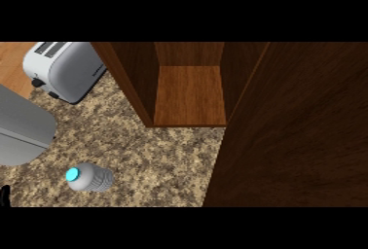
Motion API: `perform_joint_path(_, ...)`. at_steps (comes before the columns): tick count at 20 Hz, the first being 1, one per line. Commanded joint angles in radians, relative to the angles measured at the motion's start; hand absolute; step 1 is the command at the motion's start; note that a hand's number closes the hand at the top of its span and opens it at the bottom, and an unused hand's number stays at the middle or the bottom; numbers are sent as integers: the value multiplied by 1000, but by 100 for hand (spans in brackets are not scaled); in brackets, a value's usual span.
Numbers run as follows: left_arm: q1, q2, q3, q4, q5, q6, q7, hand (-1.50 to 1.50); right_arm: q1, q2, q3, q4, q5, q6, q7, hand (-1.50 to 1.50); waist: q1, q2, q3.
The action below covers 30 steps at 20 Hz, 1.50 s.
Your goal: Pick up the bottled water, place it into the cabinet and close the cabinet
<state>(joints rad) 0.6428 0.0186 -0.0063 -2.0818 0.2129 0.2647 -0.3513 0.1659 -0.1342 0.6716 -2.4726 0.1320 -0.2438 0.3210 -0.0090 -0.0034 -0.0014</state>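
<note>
Nearest you, the open cabinet door (295, 131) fills the right side of the head view, a dark wood panel swung out over the surface and reaching to the lower edge.

At the lower left corner you see a sliver of the left hand (4, 196), black, just inside the frame edge; you cannot tell whether its fingers are spread or curled. Your right hand shows nowhere in the view.

Bottled water (89, 177) sits on the speckled granite surface (158, 155), lower left of centre, seen from above: cyan cap toward the left, grey ribbed body. It lies near the left hand but apart from it, nothing touching it, well short of the cabinet.

A grey object (22, 129) comes in at the left edge, above the bottle in the view.

Farther back, the cabinet (188, 92) stands open at centre, its wooden shelf bare to view, dark side walls either side.

Farthest, at upper left, a silver toaster (63, 68) rests on the surface, slots up, just beside the cabinet's left wall.
</note>
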Motion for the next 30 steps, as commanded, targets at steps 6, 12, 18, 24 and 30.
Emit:
perform_joint_path(6, -170, 4, 57, 282, -2, -45, -88, -150, 35, -43, 36, -49, 112, -32, -19, -150, 2, 1, 1)
perform_joint_path(12, -251, -18, 19, 454, -2, -21, -190, -150, 14, -65, 9, -59, 82, -47, -4, -150, 3, 2, 1)
perform_joint_path(18, -288, -18, 27, 574, 15, -39, -250, -150, 14, -113, -6, -150, 79, -55, 61, -150, 3, 1, 0)
perform_joint_path(24, -334, -18, 55, 726, 51, -67, -343, -150, 88, -177, 26, -150, 65, -63, -31, -150, -2, 0, 1)
perform_joint_path(30, -422, -12, 94, 859, 49, -34, -414, -150, -15, -127, -2, -74, 42, -81, -2, -150, 7, 3, 1)
